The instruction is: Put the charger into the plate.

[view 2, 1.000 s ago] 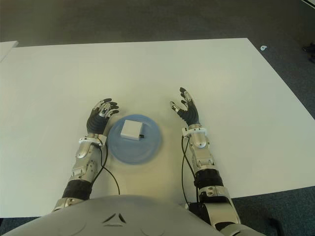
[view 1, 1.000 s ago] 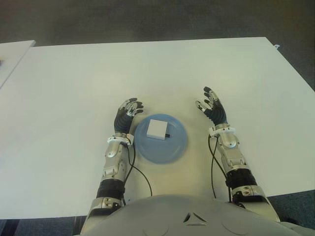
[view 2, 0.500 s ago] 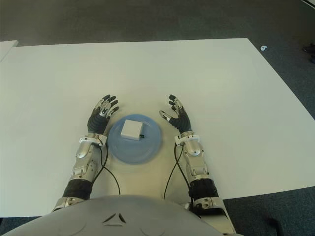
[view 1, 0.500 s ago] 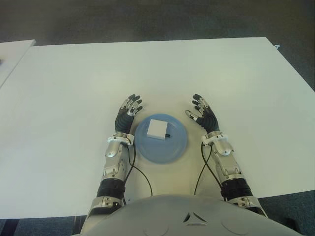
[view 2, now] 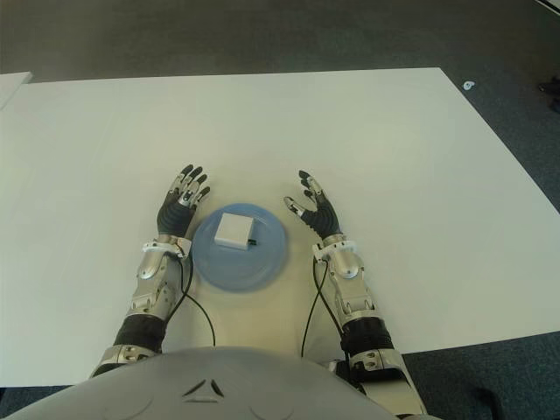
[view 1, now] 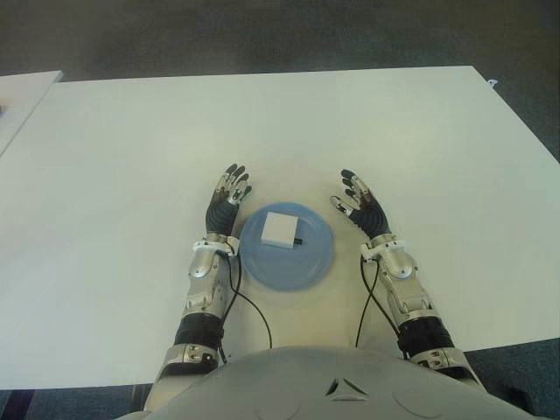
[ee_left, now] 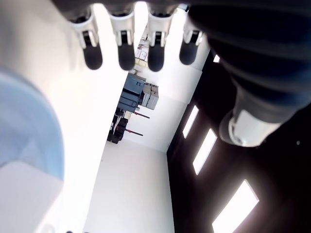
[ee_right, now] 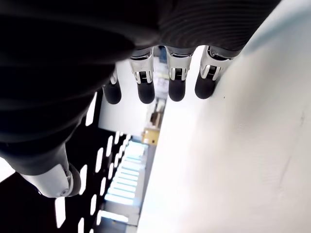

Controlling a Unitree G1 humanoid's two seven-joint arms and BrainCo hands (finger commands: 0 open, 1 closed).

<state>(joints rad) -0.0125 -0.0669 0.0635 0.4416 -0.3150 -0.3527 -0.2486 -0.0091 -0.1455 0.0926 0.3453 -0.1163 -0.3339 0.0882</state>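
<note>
Showing just left of the frame's centre in the eye views, the left hand [view 1: 224,206] sits close beside the left rim of the blue plate [view 1: 262,267], its fingers [ee_left: 120,42] stretched out straight and holding nothing. At the centre, the white charger [view 1: 281,228] lies inside that plate on its upper part, with a small dark plug end on its right side, all on the white table [view 1: 131,149]. Just right of centre, the right hand [view 1: 363,207] is near the plate's right rim, its fingers [ee_right: 146,82] likewise extended and empty.
</note>
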